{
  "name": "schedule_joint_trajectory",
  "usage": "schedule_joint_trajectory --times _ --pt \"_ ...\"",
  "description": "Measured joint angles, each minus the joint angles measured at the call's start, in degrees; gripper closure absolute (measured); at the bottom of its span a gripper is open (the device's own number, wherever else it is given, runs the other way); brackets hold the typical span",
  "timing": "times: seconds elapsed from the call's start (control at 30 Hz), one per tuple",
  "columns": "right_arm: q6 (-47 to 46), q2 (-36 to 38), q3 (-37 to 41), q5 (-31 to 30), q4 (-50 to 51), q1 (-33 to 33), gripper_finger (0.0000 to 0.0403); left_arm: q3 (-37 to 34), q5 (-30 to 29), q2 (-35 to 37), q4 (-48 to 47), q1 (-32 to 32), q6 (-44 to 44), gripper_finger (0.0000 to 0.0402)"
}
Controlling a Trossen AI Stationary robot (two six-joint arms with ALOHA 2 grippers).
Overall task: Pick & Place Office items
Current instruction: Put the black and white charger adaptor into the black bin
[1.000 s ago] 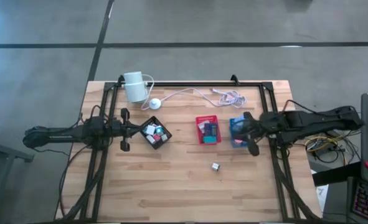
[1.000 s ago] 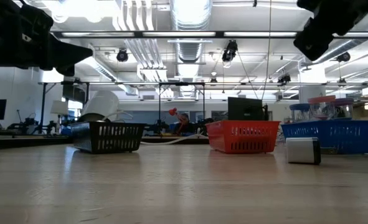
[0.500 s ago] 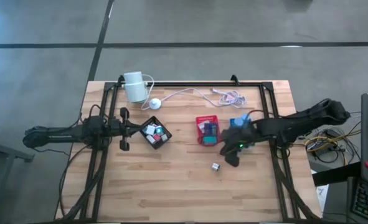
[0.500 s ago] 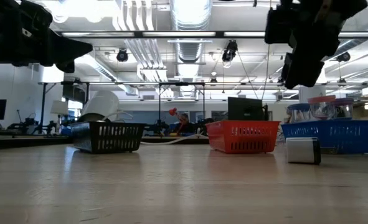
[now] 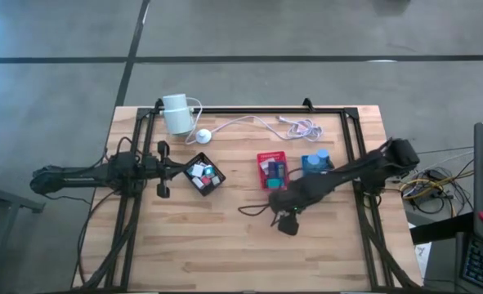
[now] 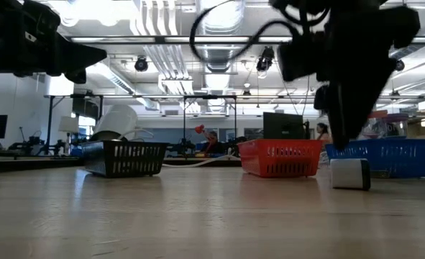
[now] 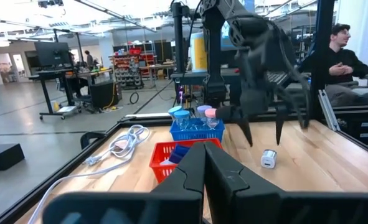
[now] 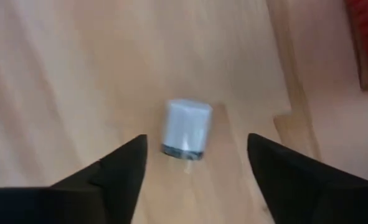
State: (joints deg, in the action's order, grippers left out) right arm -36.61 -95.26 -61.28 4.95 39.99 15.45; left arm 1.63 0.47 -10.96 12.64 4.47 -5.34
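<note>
The left gripper [image 5: 163, 169] hung closed and idle over the surface [image 5: 225, 245] near its left edge, just beside the black tray [image 5: 203, 175]. That tray sat toward the left of the middle and already held a handful of items in white, pink, teal and red. Next along, near the centre, the red tray [image 5: 272, 170] held several blue and dark pieces. Right of it, the blue tray [image 5: 315, 163] carried short cylinders with teal, blue and pink tops, plain in the left wrist view.

By this showing, the sorting looked nearly finished: only 1 block [image 8: 185, 129] lay loose on the bare wood, toward the front edge from the red tray and apart from all 3 trays. It was a small white piece with rounded corners and a dark band along one end, lying on its side in the low view [image 6: 350, 173].

The right gripper [image 8: 196, 155] hovered right over it, open, with a finger on either side and no contact visible. What seemed left was to close on the block, lift it and drop it in a tray; which tray could not be told.
</note>
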Motion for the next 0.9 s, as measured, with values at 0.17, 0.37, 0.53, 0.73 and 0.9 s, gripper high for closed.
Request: schedule_joint_trajectory --times 0.17,0.37,0.53,0.73,0.9 --pt "2.9 -6.3 -3.4 -0.5 5.0 -0.1 0.0094 0.0 0.0 0.0 0.0 0.0 -0.3 0.0394" --pt "4.5 -9.7 -3.9 -1.3 4.2 -0.1 0.0066 0.0 0.0 0.0 0.0 0.0 0.1 0.0394" --pt "6.3 -10.5 -2.9 -2.2 4.0 -0.1 0.0065 0.0 0.0 0.0 -0.2 0.0 1.3 0.0394" --pt "10.3 -10.7 -1.9 -4.4 3.3 0.0 0.0085 0.0 0.1 -0.1 -0.3 0.0 1.7 0.0394" --pt "11.8 -10.0 -1.6 -5.0 3.0 0.0 0.0124 0.0 0.2 -0.1 -0.4 0.0 1.7 0.0394"
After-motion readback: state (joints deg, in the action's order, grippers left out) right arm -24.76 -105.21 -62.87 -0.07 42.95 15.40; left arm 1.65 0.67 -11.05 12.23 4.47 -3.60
